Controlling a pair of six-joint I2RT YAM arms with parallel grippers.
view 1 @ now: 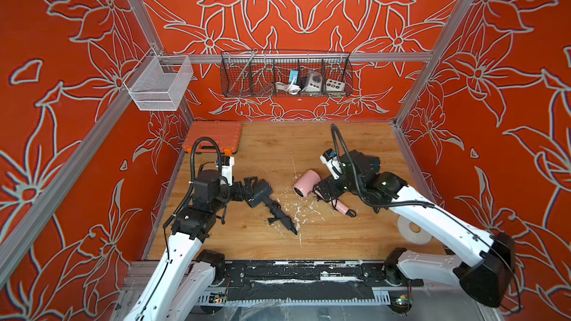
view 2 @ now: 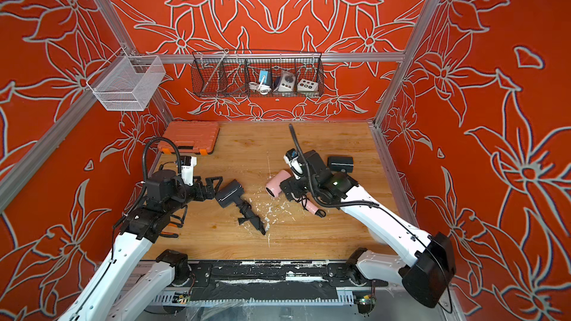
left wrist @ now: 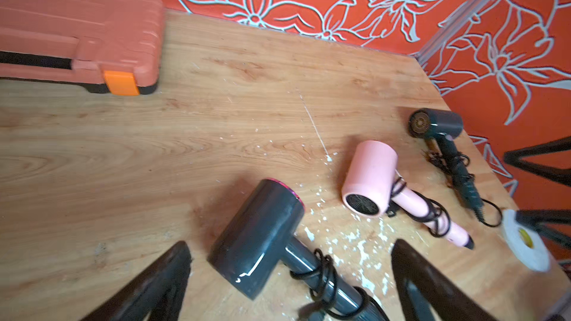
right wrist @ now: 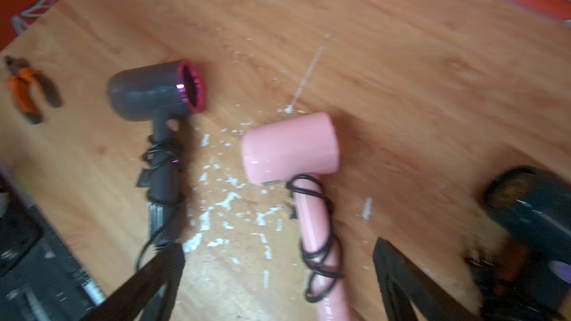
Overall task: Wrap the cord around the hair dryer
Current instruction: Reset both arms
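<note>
Left tool (left wrist: 290, 243), right tool (right wrist: 279, 245) raised, agape

On the wooden table (view 1: 309, 155) you find a closed orange tool case (view 1: 213, 137) in the far left corner, a roll of white tape (view 1: 412, 229) near the right edge, and white flecks (view 1: 298, 211) scattered mid-table. Orange-handled pliers (right wrist: 29, 91) lie flat on the wood in the right wrist view. On the back rail hangs a black wire basket (view 1: 241, 88) holding a white cable (view 1: 290, 88) and white socket blocks (view 1: 335, 84). A white mesh basket (view 1: 160, 88) hangs at the left corner.
</note>
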